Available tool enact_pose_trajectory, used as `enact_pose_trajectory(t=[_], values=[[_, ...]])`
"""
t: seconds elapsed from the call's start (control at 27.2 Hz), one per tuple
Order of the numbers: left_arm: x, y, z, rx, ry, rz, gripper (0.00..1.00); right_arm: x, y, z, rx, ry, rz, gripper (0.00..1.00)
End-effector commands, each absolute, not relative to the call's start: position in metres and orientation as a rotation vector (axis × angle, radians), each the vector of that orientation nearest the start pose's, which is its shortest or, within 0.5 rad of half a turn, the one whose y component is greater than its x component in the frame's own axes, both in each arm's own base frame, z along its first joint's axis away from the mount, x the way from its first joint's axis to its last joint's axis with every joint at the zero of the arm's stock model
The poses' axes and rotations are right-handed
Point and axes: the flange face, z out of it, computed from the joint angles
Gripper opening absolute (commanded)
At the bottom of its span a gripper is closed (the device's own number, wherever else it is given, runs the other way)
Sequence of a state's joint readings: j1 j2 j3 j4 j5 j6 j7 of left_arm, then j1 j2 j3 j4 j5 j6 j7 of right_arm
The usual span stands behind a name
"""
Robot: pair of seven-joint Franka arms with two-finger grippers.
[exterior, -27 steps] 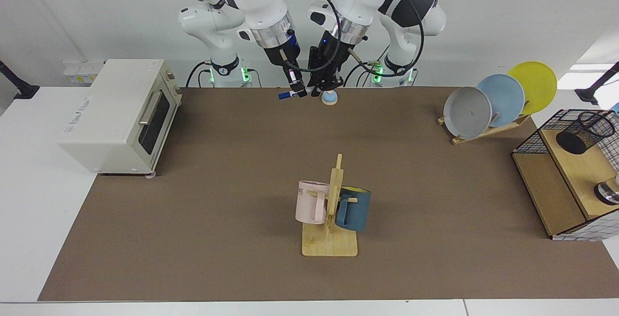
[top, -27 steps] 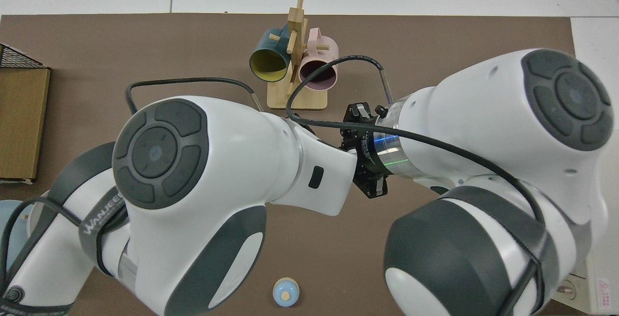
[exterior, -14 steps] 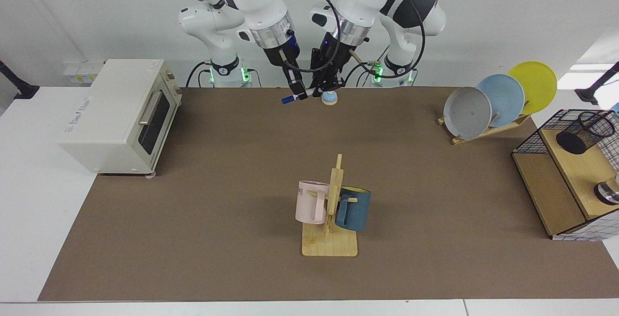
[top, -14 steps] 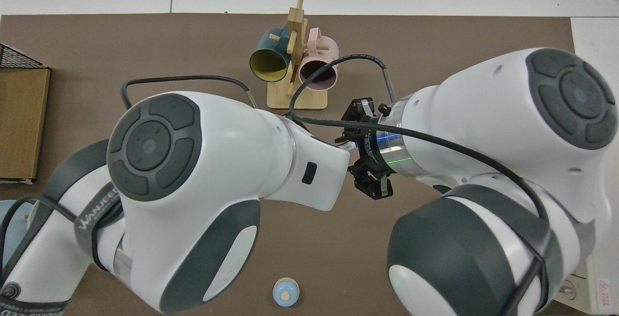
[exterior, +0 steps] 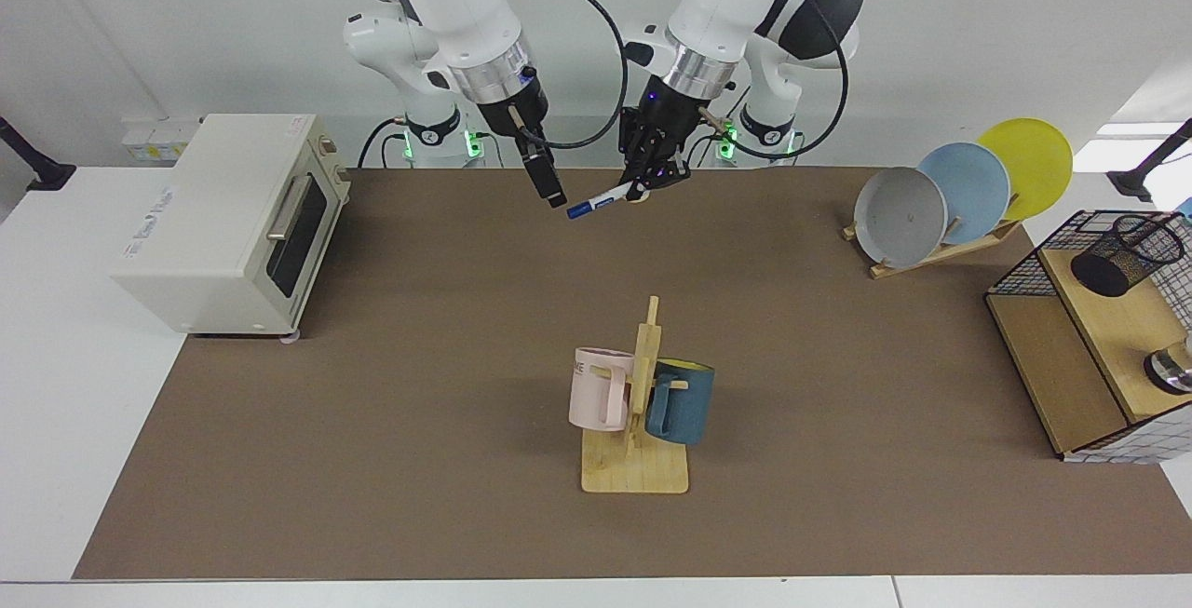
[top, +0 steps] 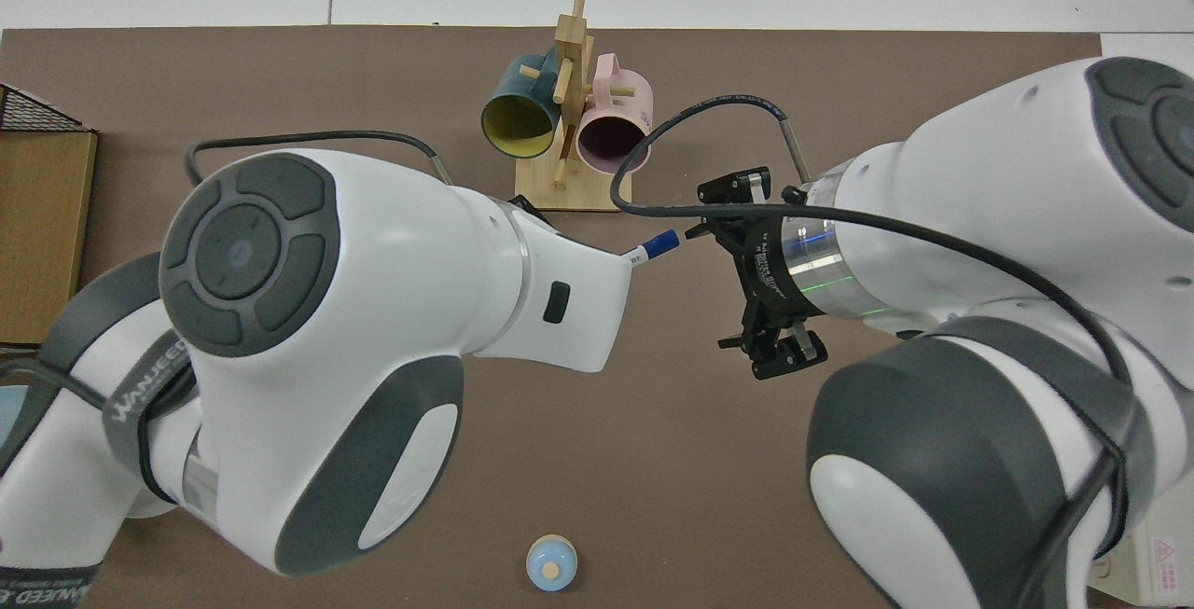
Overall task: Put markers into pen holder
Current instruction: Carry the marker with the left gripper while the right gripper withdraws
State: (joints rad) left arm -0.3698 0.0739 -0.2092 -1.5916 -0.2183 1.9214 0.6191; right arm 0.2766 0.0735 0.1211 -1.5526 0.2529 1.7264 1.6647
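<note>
Both grippers hang over the far edge of the brown mat (exterior: 372,385). Left gripper (exterior: 643,187) clamped on the white end of the marker (exterior: 601,202), which is tilted, blue cap low toward the right gripper (exterior: 553,196). Right gripper just beside the cap, not touching; its fingers probably apart, hard to see. Pen holder (exterior: 1122,254) sits well apart on the wooden shelf (exterior: 1108,329) at the table's end.

Open brown mat (exterior: 838,357) lies between my left gripper (exterior: 652,182) and the black wire-mesh cup (exterior: 1122,254); the wooden rack of round plates (exterior: 941,208) and the black wire basket frame (exterior: 1034,259) stand in that path.
</note>
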Motion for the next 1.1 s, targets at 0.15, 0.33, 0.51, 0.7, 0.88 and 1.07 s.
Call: enact_pose_trajectory(t=[0.15, 0.33, 0.51, 0.7, 0.88, 1.07], values=[[0.512, -0.318, 0.608, -2.804, 1.676, -0.428, 0.00, 0.536, 0.193, 0.616, -2.607, 1.425, 0.161, 1.00], [0.523, -0.299, 0.607, -2.810, 1.595, -0.417, 0.00, 0.533, 0.172, 0.622, -2.736, 1.198, 0.150, 1.00], [0.531, -0.272, 0.608, -2.844, 1.530, -0.375, 0.00, 0.526, 0.167, 0.631, -2.864, 0.948, 0.086, 1.00], [0.535, -0.243, 0.617, -2.873, 1.462, -0.338, 0.00, 0.523, 0.164, 0.637, -2.956, 0.707, 0.027, 1.00], [0.536, -0.206, 0.627, -2.870, 1.378, -0.276, 0.00, 0.524, 0.161, 0.638, -3.023, 0.525, -0.013, 1.00], [0.538, -0.169, 0.638, -2.828, 1.291, -0.199, 0.00, 0.528, 0.152, 0.637, -3.069, 0.305, -0.039, 1.00]])
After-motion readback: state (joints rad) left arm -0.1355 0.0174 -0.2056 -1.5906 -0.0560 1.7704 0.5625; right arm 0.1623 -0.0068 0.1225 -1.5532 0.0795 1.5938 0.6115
